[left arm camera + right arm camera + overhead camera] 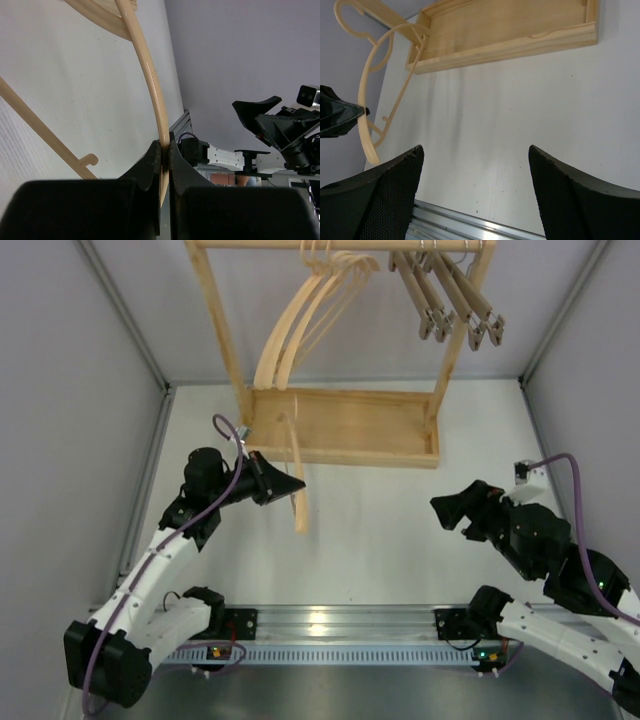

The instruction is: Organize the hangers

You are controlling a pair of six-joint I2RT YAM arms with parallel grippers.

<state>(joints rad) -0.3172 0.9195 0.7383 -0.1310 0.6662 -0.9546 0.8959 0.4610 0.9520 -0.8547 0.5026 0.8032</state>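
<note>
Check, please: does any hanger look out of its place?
Yes. One pale curved hanger is off the rail: the left hand pinches its arm, by the rack's tray. The other pale hangers and the clamp bars hang from the rail.

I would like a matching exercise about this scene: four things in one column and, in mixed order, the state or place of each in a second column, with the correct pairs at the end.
Things
1. left gripper
2. right gripper
3. clamp bar hangers
4. hung curved hangers

States or places
A. hanging at the right end of the rack rail
B. open, holding nothing
C. hanging from the rail, to the left of the clamp bars
D. shut on a pale curved hanger

Pairs: 1-D, 2-B, 3-A, 4-C
</note>
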